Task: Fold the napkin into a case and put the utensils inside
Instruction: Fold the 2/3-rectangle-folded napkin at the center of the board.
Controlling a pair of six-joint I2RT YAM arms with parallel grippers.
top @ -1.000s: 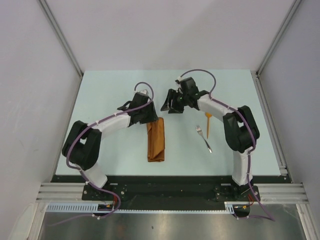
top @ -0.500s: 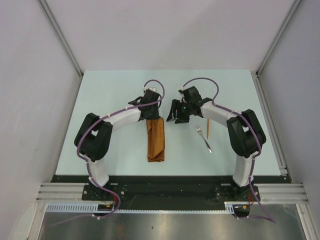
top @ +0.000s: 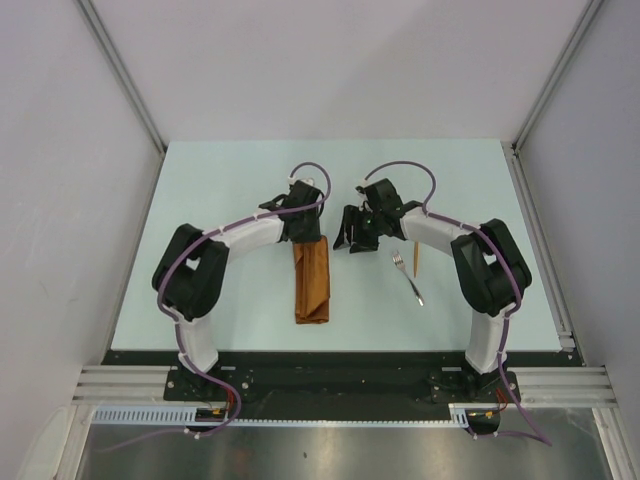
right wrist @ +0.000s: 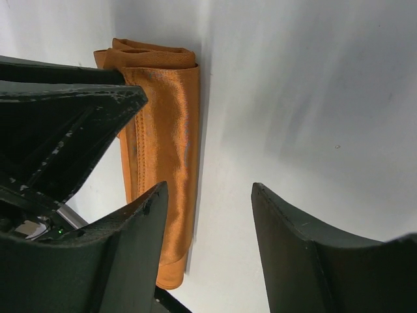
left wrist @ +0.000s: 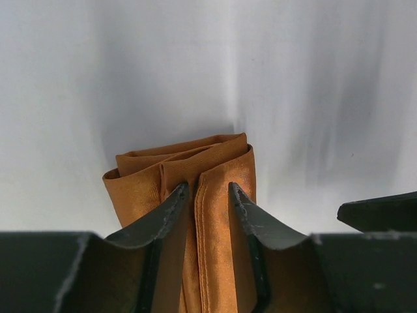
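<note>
Case | long axis near-to-far | left gripper on its far end, jaws narrow astride a top fold, grip unclear | right gripper just right of it, wide, empty | fork farther right, nearer right arm

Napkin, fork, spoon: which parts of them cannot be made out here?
Napkin: top view, far end under the left gripper; left wrist view, near end cut off by the bottom edge.
Spoon: top view, far end under the right arm.
Fork: top view, prongs too small to count.
</note>
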